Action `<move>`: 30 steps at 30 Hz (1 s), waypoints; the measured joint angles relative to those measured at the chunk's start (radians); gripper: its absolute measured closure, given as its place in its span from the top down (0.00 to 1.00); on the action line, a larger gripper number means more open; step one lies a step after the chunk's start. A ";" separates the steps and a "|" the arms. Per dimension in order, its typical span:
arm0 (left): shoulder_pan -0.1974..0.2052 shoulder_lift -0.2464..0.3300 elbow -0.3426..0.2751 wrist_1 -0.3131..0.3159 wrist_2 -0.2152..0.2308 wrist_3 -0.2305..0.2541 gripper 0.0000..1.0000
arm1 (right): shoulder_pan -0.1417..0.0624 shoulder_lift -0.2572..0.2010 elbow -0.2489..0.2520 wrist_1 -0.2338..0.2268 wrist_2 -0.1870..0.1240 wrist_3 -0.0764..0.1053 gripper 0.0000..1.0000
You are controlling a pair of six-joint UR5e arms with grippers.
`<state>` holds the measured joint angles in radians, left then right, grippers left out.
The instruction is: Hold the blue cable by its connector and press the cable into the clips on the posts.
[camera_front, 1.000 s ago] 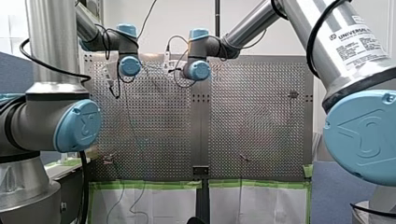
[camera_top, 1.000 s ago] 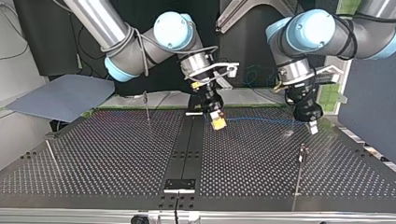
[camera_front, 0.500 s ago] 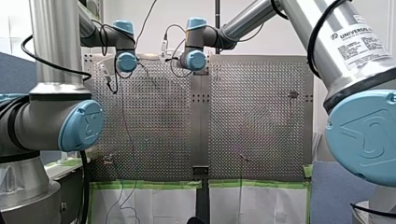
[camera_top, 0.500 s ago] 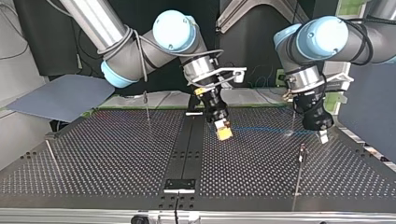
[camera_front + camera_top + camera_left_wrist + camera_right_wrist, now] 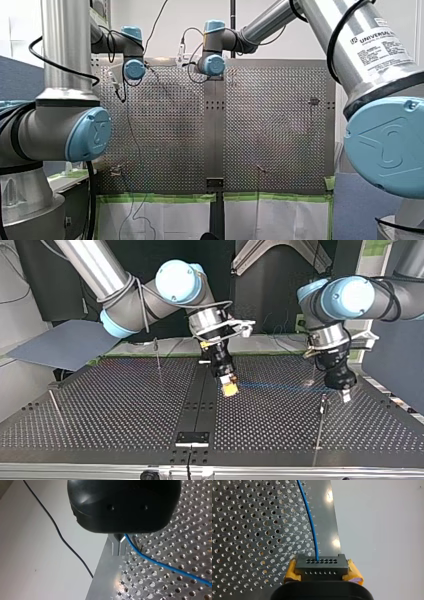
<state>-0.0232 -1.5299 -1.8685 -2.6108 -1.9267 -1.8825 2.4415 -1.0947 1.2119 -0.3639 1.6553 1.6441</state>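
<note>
**Over the perforated table, my right gripper and my left gripper share the blue cable**

Between the yellow pads of my right gripper sits the dark grey connector. The pads clamp it from both sides, and its face, with a row of small holes, is turned away from the gripper. The blue cable leaves one of those holes and runs ahead of the gripper above the table, bending slightly as it goes.

In the top view, my right gripper hangs tilted just above the table, beside the dark centre strip. From it the cable runs in a nearly straight line to my left gripper, well apart from it.

My left gripper is black. In its own wrist view the housing hides most of its metal fingers. The cable comes out from between their narrow tips, which are drawn close around it, then trails away over the table's holes.

Just beside my left gripper stands a thin post with a clip at its top. The cable passes near the clip; I cannot tell whether it touches. Two more posts stand well beyond my right gripper.
</note>
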 joint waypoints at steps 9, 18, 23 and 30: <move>0.027 -0.004 0.015 0.003 0.029 -0.017 0.01 | -0.004 0.000 -0.002 -0.002 0.000 -0.001 0.00; 0.050 -0.008 0.020 0.004 0.048 -0.024 0.01 | -0.023 0.000 -0.002 0.000 -0.004 -0.001 0.00; 0.073 -0.012 0.022 0.005 0.076 -0.029 0.01 | -0.029 0.000 -0.002 0.002 -0.004 -0.001 0.00; 0.089 -0.030 0.034 0.004 0.110 -0.052 0.01 | -0.034 0.000 -0.002 0.003 -0.005 -0.001 0.00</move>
<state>0.0657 -1.5602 -1.8345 -2.6063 -1.8163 -1.9345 2.4071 -1.0947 1.2097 -0.3605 1.6502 1.6432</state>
